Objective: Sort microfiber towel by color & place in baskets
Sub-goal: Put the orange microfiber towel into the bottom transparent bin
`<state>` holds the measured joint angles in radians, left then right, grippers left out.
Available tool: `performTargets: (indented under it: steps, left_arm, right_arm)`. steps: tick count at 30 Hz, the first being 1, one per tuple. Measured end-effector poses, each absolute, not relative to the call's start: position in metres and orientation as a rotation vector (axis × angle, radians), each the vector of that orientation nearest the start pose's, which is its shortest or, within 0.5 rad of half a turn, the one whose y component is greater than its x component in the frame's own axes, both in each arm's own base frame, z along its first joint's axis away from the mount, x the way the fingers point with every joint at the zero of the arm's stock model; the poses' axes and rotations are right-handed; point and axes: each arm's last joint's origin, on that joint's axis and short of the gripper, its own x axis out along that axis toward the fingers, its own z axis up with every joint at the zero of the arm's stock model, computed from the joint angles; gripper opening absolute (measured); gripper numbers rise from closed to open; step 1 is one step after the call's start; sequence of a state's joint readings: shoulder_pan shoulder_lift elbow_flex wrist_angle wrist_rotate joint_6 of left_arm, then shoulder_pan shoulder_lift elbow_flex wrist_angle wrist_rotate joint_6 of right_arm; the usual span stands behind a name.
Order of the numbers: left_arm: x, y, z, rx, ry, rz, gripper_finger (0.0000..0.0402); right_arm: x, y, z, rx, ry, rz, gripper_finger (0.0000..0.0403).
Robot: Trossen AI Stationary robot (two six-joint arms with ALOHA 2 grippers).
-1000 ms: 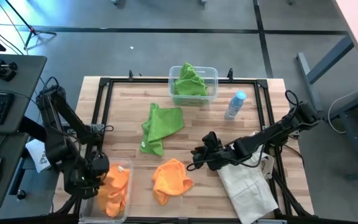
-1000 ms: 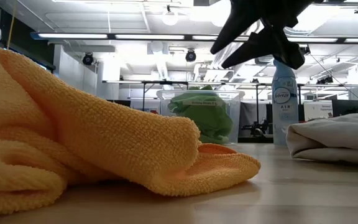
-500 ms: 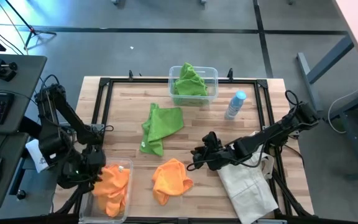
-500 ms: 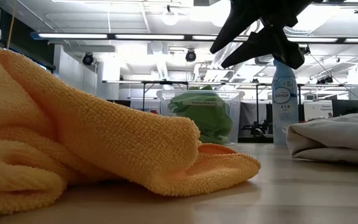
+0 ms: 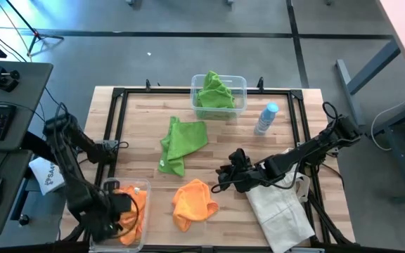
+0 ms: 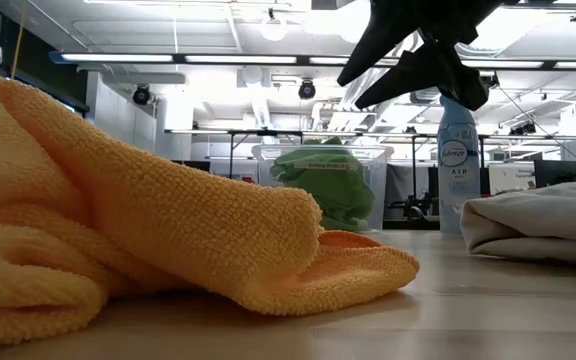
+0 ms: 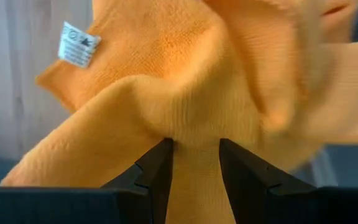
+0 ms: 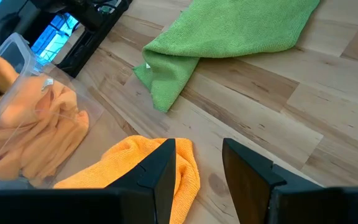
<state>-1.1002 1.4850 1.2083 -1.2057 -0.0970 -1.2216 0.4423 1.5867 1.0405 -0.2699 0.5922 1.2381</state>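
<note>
My left gripper (image 5: pixel 118 209) is down in the near-left basket (image 5: pixel 140 188), part open around an orange microfiber towel (image 7: pixel 185 74) that has a white tag. More orange cloth lies heaped in that basket (image 8: pixel 36 130). Another orange towel (image 5: pixel 192 200) lies crumpled on the table, and my right gripper (image 5: pixel 222 179) hovers open just to its right with nothing between the fingers (image 8: pixel 160 165). A green towel (image 5: pixel 181 144) lies flat mid-table. The far basket (image 5: pixel 240 83) holds green towels (image 5: pixel 213 91). My left gripper has a bunched fold of the orange towel (image 7: pixel 194 127) between its two fingers, coming from above and pointing down. The rest of the towel spreads out beyond the fingertips, slack, inside the basket.
A spray bottle with a blue cap (image 5: pixel 266 118) stands right of the far basket. An off-white tote bag (image 5: pixel 280 211) lies at the near right, under the right arm. A black frame (image 5: pixel 118 95) runs round the table's edge.
My left gripper has gone toward the table's near edge and down into the near-left basket. My right arm has kept still.
</note>
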Motion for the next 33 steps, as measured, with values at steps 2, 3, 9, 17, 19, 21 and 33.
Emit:
performTargets:
  steps: [2, 3, 9, 17, 19, 21, 33]
  left_arm:
    - [0.123, -0.235, 0.248, -0.073, 1.464, 0.087, 0.0122]
    - [0.126, -0.238, 0.242, -0.049, 1.472, 0.103, 0.0122]
    - [0.139, -0.257, 0.209, 0.022, 1.487, 0.116, 0.0122]
    - [0.144, -0.266, 0.197, -0.002, 1.467, 0.111, 0.0122]
    - [0.142, -0.262, 0.200, -0.011, 1.471, 0.148, 0.0122]
    - [0.139, -0.257, 0.207, -0.023, 1.470, 0.181, 0.0122]
    - [0.111, -0.213, 0.277, -0.250, 1.346, 0.210, 0.0122]
  right_arm:
    - [0.303, 0.126, 0.225, 0.779, 0.506, -0.538, 0.0128]
    - [0.303, 0.126, 0.225, 0.779, 0.506, -0.538, 0.0128]
    - [0.303, 0.126, 0.225, 0.784, 0.501, -0.533, 0.0128]
    - [0.305, 0.127, 0.227, 0.799, 0.478, -0.515, 0.0128]
    - [0.306, 0.127, 0.228, 0.802, 0.474, -0.510, 0.0128]
    - [0.306, 0.127, 0.228, 0.799, 0.471, -0.506, 0.0128]
    - [0.310, 0.125, 0.231, 0.839, 0.434, -0.498, 0.0128]
